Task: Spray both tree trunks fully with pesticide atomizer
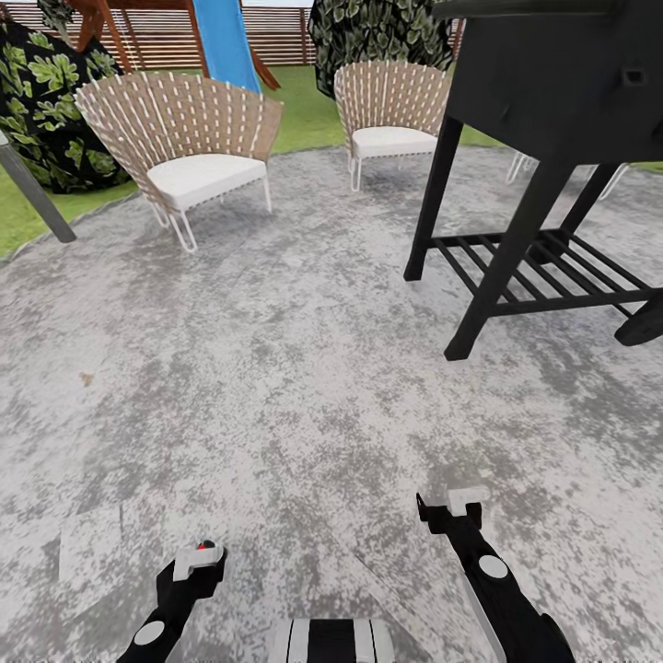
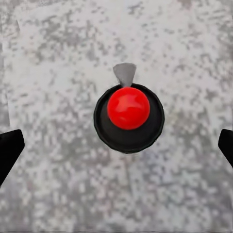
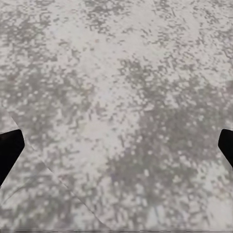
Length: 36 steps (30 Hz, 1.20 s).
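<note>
Where visible, pesticide atomizer [image 2: 128, 118] unlabelled, between spread left tool [image 2: 116, 145] fingers.

A grey, mottled, concrete-like floor [image 1: 276, 368] spreads across the foreground, its curved edge meeting a green lawn [image 1: 28, 221] at the left and far side. Two woven fan-backed chairs with white cushions stand near that edge: one at the left [image 1: 184, 138], another further back [image 1: 391, 115]. A black grill on angled legs with a slatted lower shelf [image 1: 543, 184] stands at the right. Behind are broad-leaved plants [image 1: 46, 101], a blue slide [image 1: 226, 41] and a brown slat fence [image 1: 285, 32].
</note>
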Motion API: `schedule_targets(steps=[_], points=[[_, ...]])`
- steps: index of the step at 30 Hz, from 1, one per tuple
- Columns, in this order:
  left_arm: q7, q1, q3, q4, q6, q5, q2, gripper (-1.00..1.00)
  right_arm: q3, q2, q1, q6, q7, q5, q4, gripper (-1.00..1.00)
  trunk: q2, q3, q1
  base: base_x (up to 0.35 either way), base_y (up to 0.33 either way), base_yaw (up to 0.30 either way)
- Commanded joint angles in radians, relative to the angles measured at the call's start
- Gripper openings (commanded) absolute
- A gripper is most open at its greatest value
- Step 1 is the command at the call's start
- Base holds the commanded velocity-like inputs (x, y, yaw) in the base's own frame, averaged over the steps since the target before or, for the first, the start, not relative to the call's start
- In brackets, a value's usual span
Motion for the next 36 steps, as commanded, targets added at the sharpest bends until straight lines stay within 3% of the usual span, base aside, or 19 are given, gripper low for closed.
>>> schedule_targets(steps=[1,16,26,36], points=[[0.000,0.000,0.000,0.000,0.000,0.000,0.000,1.00,0.000,0.000,0.000,0.000,0.000,0.000,0.000,1.00,0.000,-0.004,0.000,0.000,0.000,0.000],[0.001,-0.001,0.000,0.002,0.000,0.000,0.000,1.00,0.000,0.000,0.000,0.000,0.000,0.000,0.000,1.00,-0.001,-0.032,0.003,0.000,0.000,0.000],[0.002,0.001,0.001,-0.001,-0.007,-0.001,0.000,1.00,-0.001,0.000,0.000,0.000,0.000,0.000,0.000,1.00,-0.001,-0.032,0.003,0.000,0.000,0.000],[0.002,0.002,0.002,0.006,-0.057,-0.003,0.000,1.00,0.000,0.000,0.000,0.000,0.000,0.000,0.000,1.00,-0.001,-0.032,0.003,0.000,0.000,0.000]])
